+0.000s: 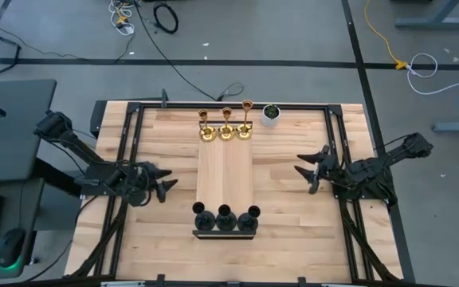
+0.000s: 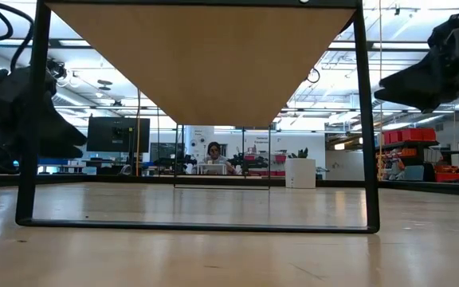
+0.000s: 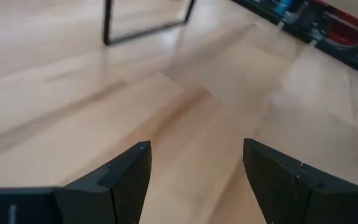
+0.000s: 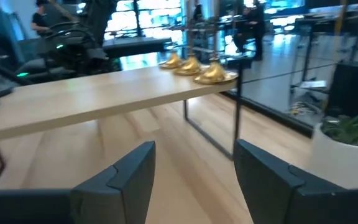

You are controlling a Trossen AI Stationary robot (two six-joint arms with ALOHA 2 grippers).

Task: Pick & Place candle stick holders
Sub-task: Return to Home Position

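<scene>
Three gold candle stick holders (image 1: 226,127) stand on their round bases in a row at the far end of a raised wooden shelf (image 1: 224,171); they also show in the right wrist view (image 4: 194,65). Three black holders (image 1: 225,217) stand in a row at its near end. My left gripper (image 1: 166,182) hangs open and empty left of the shelf. My right gripper (image 1: 303,175) hangs open and empty right of it. Both sets of fingers show apart in the wrist views, left (image 3: 194,168) and right (image 4: 194,165).
A small white pot with a green plant (image 1: 271,115) stands at the far end, right of the gold holders. The shelf rests on a black metal frame (image 2: 365,143). A black frame (image 1: 134,112) borders the table. Bare wood lies on both sides of the shelf.
</scene>
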